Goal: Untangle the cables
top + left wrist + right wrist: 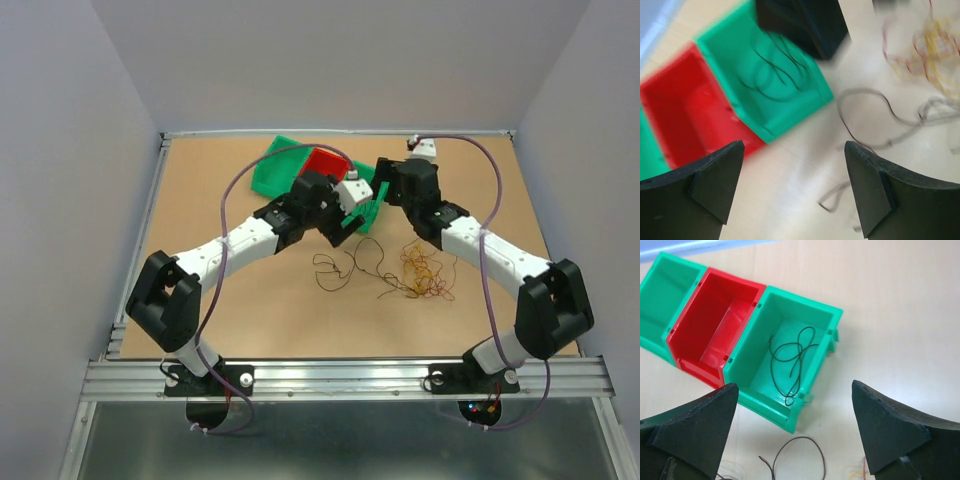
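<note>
The right gripper (795, 390) and left gripper (794, 150) are hovering spread and empty by the green bin (805, 300) holding one black cable (790, 360), likely needing next a fine pinch on the clump (425, 275).

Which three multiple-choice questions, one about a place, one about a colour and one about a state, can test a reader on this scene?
1. Where does the orange-yellow clump of cables lie?
A. inside a bin
B. on the table
C. draped over an arm

2. What colour is the middle bin of the three?
A. red
B. green
C. blue

3. How do the left tool and the right tool stand?
A. both shut on cables
B. one open, one shut
C. both open, holding nothing

Answers:
1 B: the top view shows it on the bare wood.
2 A: the right wrist view shows its red walls.
3 C: each wrist view shows the fingers wide apart with nothing between them.
</note>
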Motion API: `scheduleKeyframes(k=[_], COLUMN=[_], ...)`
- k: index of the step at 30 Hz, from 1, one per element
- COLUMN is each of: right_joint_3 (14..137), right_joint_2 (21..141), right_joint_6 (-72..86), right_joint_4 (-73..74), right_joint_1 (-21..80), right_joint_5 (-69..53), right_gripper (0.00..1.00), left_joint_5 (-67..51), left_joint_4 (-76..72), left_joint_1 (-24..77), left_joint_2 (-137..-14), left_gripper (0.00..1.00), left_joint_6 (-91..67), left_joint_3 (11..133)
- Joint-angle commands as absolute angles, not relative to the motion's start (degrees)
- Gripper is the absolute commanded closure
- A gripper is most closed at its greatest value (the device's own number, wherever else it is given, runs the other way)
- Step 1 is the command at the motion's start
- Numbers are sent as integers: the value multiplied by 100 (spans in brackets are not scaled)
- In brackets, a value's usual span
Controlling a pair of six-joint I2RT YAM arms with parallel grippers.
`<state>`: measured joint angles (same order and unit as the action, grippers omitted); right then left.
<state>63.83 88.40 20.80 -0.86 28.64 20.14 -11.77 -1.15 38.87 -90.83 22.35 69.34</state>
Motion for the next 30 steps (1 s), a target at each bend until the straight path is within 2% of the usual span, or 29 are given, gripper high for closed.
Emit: scheduleKeyframes(k=[1, 8, 15, 30], right_joint_3=[5926, 5090, 4553, 4483], right_joint_2=[8017, 6402, 5354, 5168], right_joint_6=[2206, 2312, 2276, 2215], right_joint_4=[-439, -571, -589, -589], right_joint_1=[2900, 2892, 2892, 2900], right_joint_5=[2968, 3559, 3656, 3313], right_gripper=[0, 0, 0, 0], left_joint_5=[-1178, -1414, -1960, -1916], left_joint_4=[860, 1072, 1292, 993], left_joint_1=[4208, 4482, 4561, 4649], left_joint_2=[-9000, -8772, -9236, -10107], left_gripper=[6, 2, 1, 1], left_joint_6=[2662, 2742, 2733, 2444], left_joint_3=[6593, 5696, 5827, 6249])
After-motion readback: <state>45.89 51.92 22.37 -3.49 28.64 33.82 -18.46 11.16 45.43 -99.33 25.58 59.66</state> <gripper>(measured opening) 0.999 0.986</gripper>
